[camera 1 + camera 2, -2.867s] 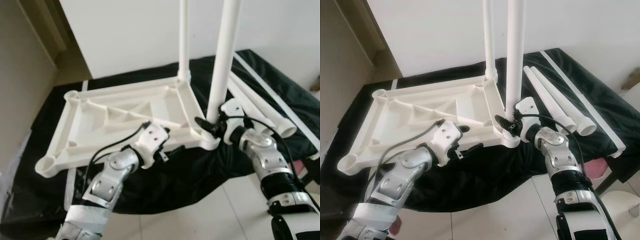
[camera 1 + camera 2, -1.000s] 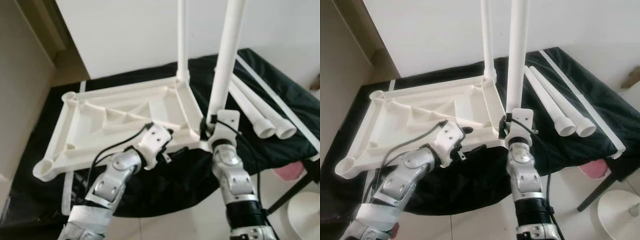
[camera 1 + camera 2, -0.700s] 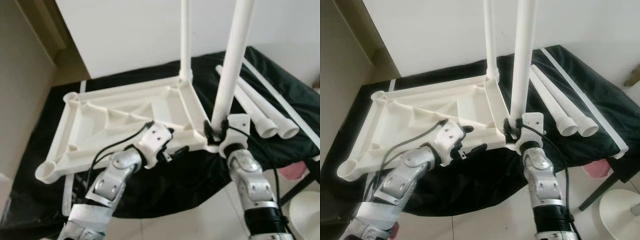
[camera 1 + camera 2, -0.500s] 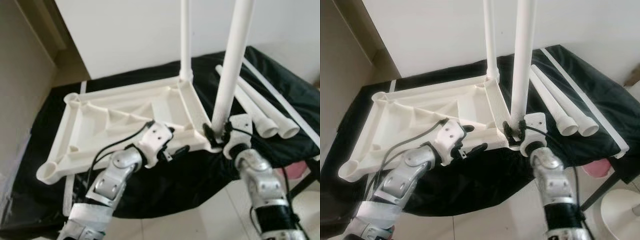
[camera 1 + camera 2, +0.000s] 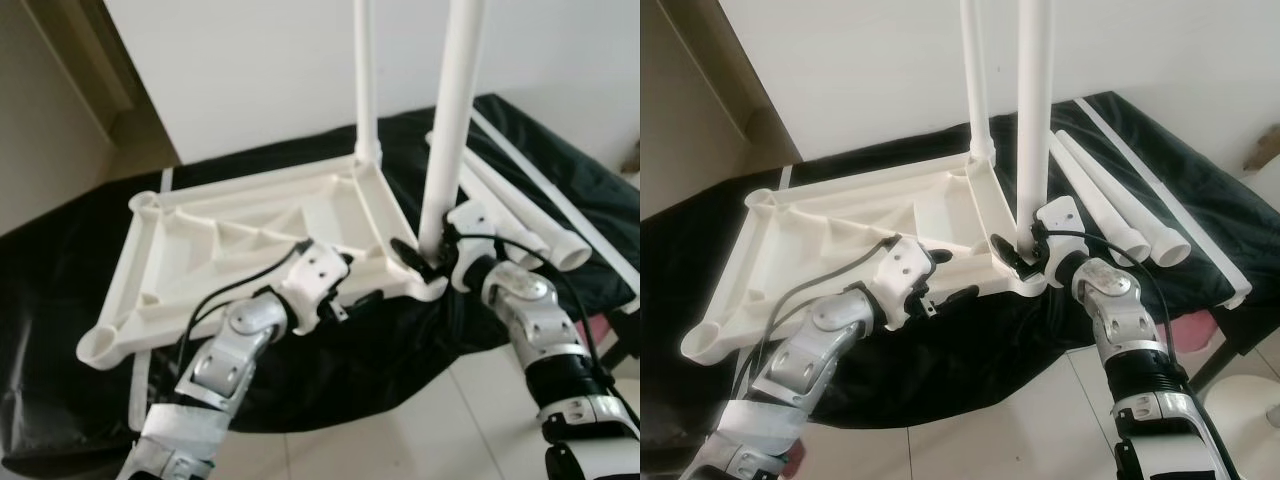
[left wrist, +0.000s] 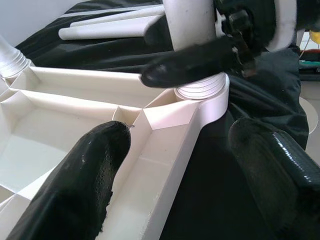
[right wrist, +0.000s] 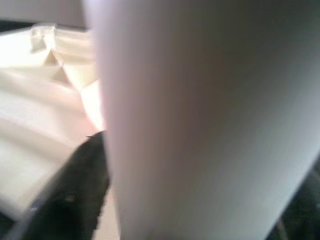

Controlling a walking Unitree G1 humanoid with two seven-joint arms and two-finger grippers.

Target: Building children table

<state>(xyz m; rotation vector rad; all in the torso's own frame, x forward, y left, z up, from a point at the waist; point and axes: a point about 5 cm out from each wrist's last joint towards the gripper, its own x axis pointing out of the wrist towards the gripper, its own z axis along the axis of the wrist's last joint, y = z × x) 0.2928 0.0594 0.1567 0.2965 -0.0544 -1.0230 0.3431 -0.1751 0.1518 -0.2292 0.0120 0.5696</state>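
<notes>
My right hand [image 5: 428, 255] is open around the base of a white plastic leg [image 5: 448, 130] standing upright in the near right corner socket of the upturned children's table [image 5: 250, 235], which lies on a black cloth [image 5: 420, 340] over the tabletop. A second leg [image 5: 364, 70] already stands in the far corner, at about 11 o'clock from mine; two loose legs [image 5: 530, 225] lie on the cloth at 2 o'clock. I judge these parts light, stiff and rather slick, so the hold belongs low, right above the threaded collar. My left hand [image 5: 350, 290] sits at the table's near rim, fingers [image 6: 95, 165] spread wide astride it, one pad inside the frame, the other outside, steadying but not clamped.
</notes>
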